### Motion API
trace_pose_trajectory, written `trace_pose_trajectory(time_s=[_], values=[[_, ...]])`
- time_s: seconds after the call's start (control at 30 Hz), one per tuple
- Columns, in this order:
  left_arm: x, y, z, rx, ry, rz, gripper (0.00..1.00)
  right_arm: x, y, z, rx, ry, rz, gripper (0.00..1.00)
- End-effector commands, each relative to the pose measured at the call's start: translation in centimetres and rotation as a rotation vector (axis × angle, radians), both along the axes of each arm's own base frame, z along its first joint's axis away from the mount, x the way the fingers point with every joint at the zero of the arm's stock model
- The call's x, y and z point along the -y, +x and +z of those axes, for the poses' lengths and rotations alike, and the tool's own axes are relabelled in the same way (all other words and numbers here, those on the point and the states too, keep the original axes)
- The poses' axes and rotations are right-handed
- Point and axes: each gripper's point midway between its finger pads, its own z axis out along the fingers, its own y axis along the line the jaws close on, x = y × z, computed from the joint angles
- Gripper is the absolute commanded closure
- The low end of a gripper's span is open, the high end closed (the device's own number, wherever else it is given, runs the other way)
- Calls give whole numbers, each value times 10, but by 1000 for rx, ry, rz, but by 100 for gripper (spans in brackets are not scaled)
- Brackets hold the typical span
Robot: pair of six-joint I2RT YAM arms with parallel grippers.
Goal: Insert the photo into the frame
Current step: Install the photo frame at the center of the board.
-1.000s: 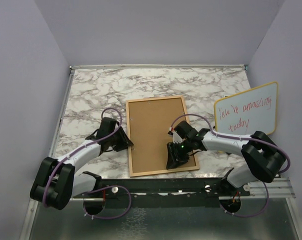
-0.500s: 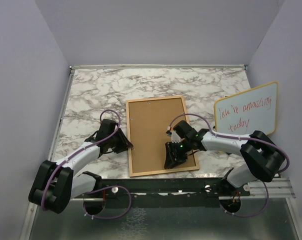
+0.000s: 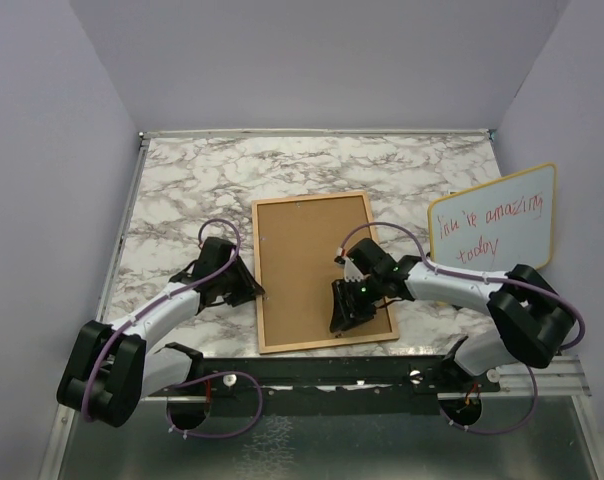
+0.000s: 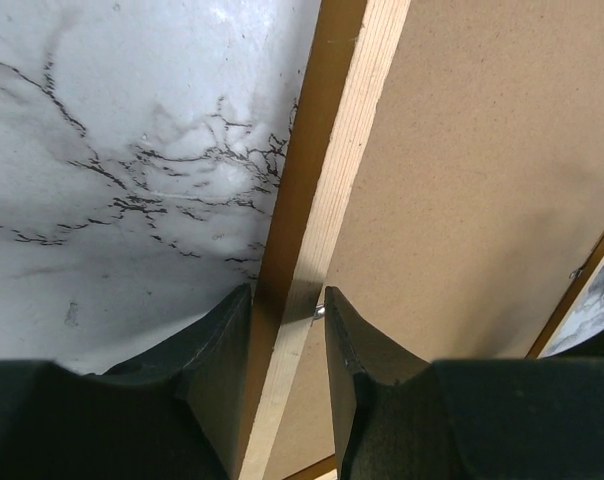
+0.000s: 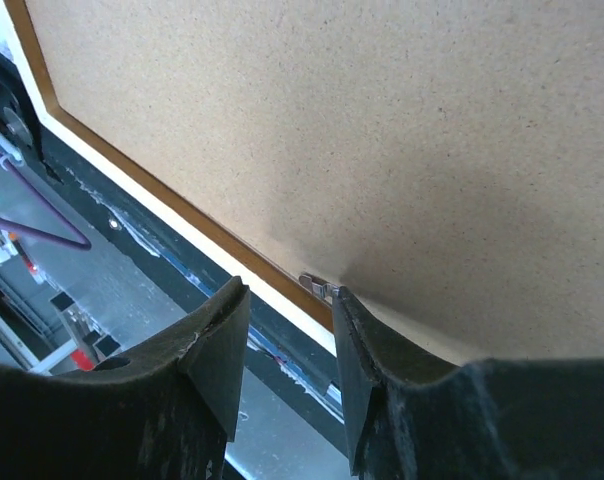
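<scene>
While frame lies back-up on bench, left claw straddles its left rim, slightly parted; right claw, slightly parted, brackets metal tab, gripping nothing.

Left end effector at the frame edge.
It straddles the wooden rim, with the marble bench on one side.
</scene>
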Motion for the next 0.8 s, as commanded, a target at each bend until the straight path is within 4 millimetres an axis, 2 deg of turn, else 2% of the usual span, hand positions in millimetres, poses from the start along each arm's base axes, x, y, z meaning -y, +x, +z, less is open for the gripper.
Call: trace_pose_trajectory(time_s=[0.0,0.37,0.77], values=[[-6,6,6,27,48,6,64,-2,5,8,45,2,4,57],[-7,6,4,20,58,10,64,-16,5,1,8,56,12,57],[-10,13,2,29,92,3,64,-2,-17,-15,-67,17,58,57]])
